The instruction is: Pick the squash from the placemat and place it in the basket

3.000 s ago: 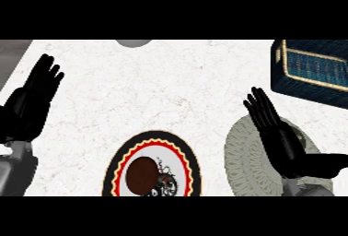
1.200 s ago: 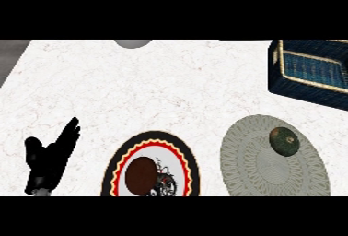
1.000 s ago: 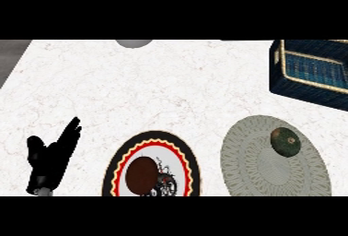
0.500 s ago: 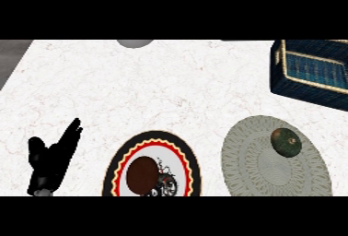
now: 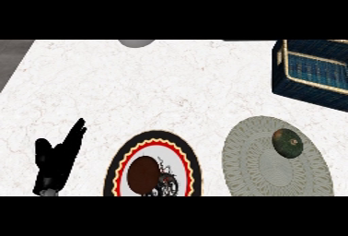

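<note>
Squash [image 5: 287, 142] lies on the placemat [image 5: 272, 175], up in that mat's far right part, a small rounded lump with a dull dark green skin mottled with brown and a paler patch on its right side. Nothing touches it. The placemat beneath it is a pale grey-green oval with a woven look, ringed bands of fine pattern running out from a plainer middle to a lacy edge; its near end is cut off by the view's lower limit.

Beyond the placemat and to its right, well apart from it, stands the basket [image 5: 314, 73], a dark blue box of wickerwork with straight walls, a lighter blue weave inside and thin pale trim along its rims; it runs out of view on the right.

Left of the placemat, just beside it, sits a round plate [image 5: 153, 165] with a black rim, a zigzag band of red and yellow, and a white centre bearing a dark brown oval and a spidery black drawing.

Further left of the placemat, past the plate, the left hand [image 5: 55, 162] rests over the white, faintly veined marble counter [image 5: 149, 87], black, fingers straight and pointing away, thumb spread, holding nothing.
</note>
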### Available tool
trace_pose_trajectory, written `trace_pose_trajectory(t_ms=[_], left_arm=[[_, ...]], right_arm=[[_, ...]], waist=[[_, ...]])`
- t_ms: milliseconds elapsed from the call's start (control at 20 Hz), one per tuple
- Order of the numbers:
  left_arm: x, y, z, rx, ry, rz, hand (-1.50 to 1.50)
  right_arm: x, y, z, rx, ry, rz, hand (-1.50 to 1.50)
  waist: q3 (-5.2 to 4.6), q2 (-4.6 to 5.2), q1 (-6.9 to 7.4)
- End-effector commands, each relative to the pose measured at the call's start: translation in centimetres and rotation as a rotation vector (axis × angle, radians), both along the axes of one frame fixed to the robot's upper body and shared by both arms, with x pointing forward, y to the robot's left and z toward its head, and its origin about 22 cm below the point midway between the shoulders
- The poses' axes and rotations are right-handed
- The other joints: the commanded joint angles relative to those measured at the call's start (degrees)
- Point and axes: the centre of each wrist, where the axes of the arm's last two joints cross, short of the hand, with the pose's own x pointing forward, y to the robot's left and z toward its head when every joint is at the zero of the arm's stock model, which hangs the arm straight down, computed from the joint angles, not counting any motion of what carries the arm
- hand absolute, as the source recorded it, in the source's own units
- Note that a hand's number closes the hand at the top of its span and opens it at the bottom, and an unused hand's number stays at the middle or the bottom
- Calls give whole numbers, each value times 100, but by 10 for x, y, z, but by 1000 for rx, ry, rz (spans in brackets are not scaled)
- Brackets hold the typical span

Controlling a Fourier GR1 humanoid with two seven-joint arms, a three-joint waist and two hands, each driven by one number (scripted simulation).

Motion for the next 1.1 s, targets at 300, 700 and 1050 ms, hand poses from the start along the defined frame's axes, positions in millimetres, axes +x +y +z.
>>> trace_pose_trajectory(t_ms=[300,700,1050], left_arm=[[-19,4,-32,-17,179,23,0],[-21,7,-35,-29,183,37,0],[0,13,-16,-7,168,20,0]], right_arm=[[1,16,-58,-96,32,-4,-150],[5,22,-112,-45,40,-17,-150],[18,33,-129,-62,18,-26,-150]], waist=[[-68,67,9],[-67,74,29],[-68,79,52]])
